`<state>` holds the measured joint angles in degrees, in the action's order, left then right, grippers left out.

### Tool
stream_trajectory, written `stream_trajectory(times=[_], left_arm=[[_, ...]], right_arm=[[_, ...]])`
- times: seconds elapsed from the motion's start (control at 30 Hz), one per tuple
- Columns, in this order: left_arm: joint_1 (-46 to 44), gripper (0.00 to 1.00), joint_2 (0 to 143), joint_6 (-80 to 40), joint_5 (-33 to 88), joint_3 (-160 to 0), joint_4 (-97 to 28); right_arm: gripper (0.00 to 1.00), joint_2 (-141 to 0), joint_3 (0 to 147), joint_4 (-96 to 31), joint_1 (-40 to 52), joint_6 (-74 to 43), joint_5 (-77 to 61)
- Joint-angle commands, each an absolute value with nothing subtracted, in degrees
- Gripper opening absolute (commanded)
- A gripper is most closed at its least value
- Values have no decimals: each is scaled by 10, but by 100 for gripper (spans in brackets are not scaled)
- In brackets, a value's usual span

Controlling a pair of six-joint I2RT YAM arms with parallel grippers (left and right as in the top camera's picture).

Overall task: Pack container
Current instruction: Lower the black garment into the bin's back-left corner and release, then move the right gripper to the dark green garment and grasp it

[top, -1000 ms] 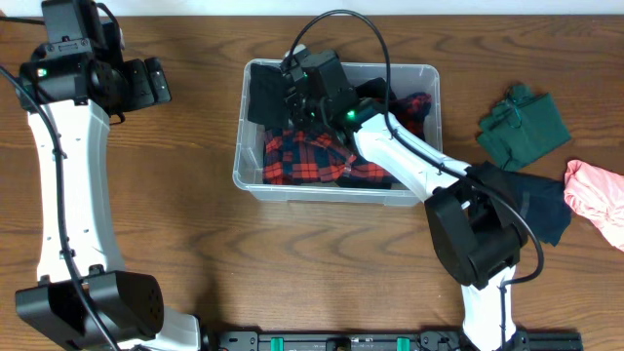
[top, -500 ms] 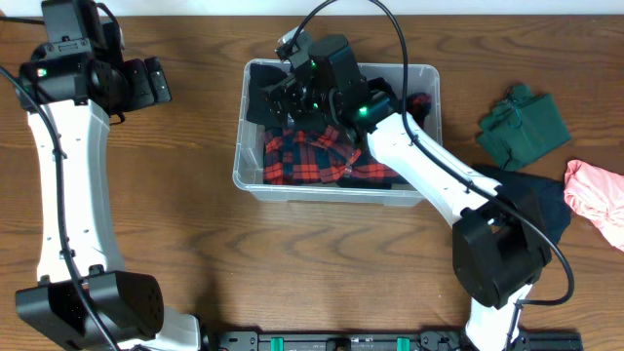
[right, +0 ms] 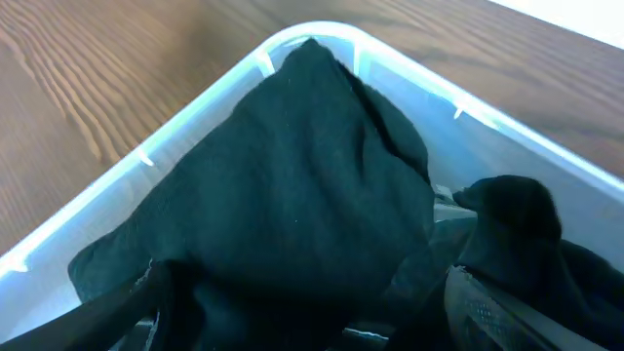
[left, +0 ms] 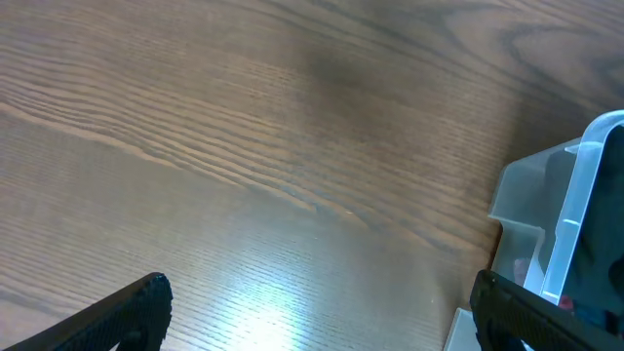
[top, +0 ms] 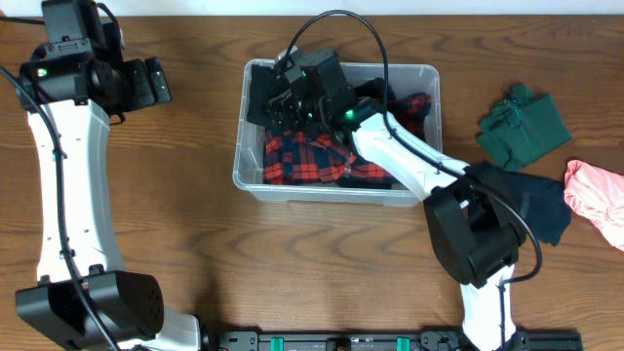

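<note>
**Packing part done: at least two garments in, three still out.**

The container (top: 327,193) sits mid-counter (top: 195,273). Against its near wall lies a red plaid garment (top: 302,156). A dark garment (right: 292,185) is bunched in its far-left corner. The right tool (top: 281,105) is above that garment with fingers spread and gripping nothing, so it is judged released. On the counter to the right of the container lie a navy garment (top: 541,210), a pink garment (top: 597,200) and, farthest, a green garment (top: 522,127); all three are judged outstanding. Well to the left of the container, the left tool (left: 317,312) hangs spread and empty over bare counter.
</note>
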<state>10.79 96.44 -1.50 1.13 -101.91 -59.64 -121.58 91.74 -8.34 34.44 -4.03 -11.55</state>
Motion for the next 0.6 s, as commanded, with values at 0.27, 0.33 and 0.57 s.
stream_trajectory(times=[0.27,0.33,0.57], left_arm=[[110,98,962,-16,10,-1026,-598],[110,98,962,-16,10,-1026,-598],[110,98,962,-16,10,-1026,-598]], right_arm=[[99,-1240,919,-129,332,-42,-77],[99,-1218,919,-131,331,-42,-77],[99,-1069,919,-165,307,-42,-77]])
